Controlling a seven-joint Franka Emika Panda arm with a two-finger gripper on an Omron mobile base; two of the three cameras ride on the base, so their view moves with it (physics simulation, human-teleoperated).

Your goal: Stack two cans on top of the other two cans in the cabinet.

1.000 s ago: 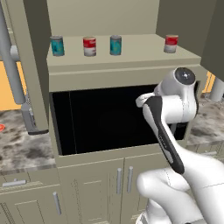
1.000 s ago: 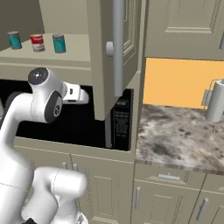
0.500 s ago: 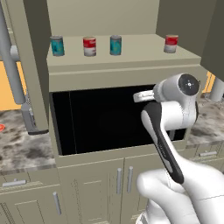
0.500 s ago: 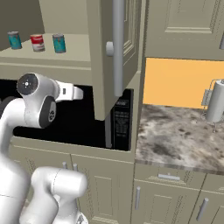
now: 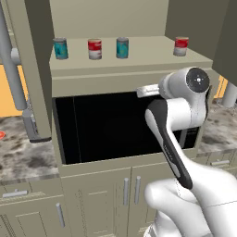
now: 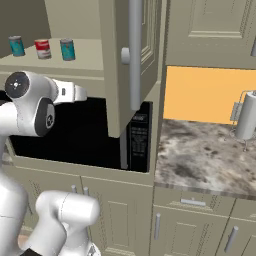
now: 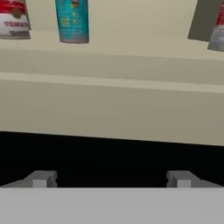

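Four small cans stand apart in a row on the shelf of the beige cabinet (image 5: 139, 58): a teal can (image 5: 60, 48), a red white-banded can (image 5: 94, 49), a second teal can (image 5: 122, 47), and a second red can (image 5: 181, 46) far right. None is stacked. My gripper (image 5: 141, 91) hangs below the shelf's front edge, in front of the black opening, facing the cabinet. In the hand view the gripper (image 7: 110, 179) is open with nothing between its fingertips (image 7: 41, 178), and a teal can (image 7: 72, 21) stands above, with red cans (image 7: 13, 19) at both sides.
A black microwave opening (image 5: 106, 125) sits under the shelf. The open right cabinet door (image 6: 130, 60) with its long grey handle juts out beside the arm; the left door's handle (image 5: 11, 69) stands at the left. A marble counter (image 6: 200, 155) carries a steel holder (image 6: 245, 117).
The arm's upper joint has swung over and the hand has risen a little toward the shelf's front edge. The cans have not moved.
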